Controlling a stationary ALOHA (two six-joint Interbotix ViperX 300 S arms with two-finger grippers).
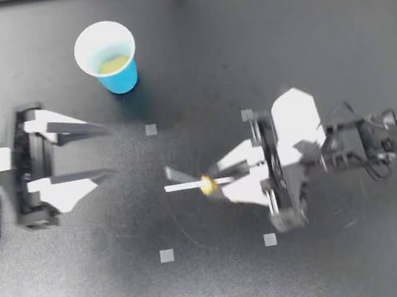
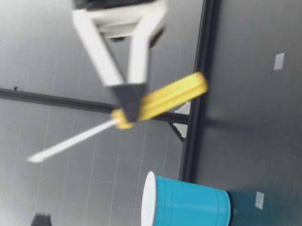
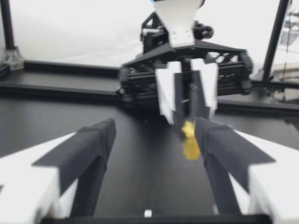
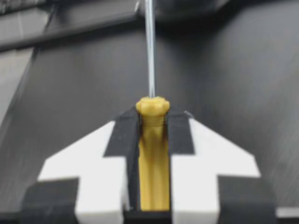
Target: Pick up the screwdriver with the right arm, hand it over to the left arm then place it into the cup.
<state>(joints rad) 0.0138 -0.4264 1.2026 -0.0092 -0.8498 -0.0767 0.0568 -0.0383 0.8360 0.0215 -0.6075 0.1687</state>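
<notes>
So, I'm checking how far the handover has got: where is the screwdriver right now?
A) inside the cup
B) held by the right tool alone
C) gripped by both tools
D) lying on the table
B: the right tool is shut on the yellow handle of the screwdriver, while the left tool stands open, apart from the shaft.

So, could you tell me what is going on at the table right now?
My right gripper is shut on the yellow handle of the screwdriver and holds it off the table. The metal shaft points toward my left gripper. That gripper is open and well apart from the tool, so the handover has not happened yet. The blue cup stands upright beyond my left gripper, untouched.
</notes>
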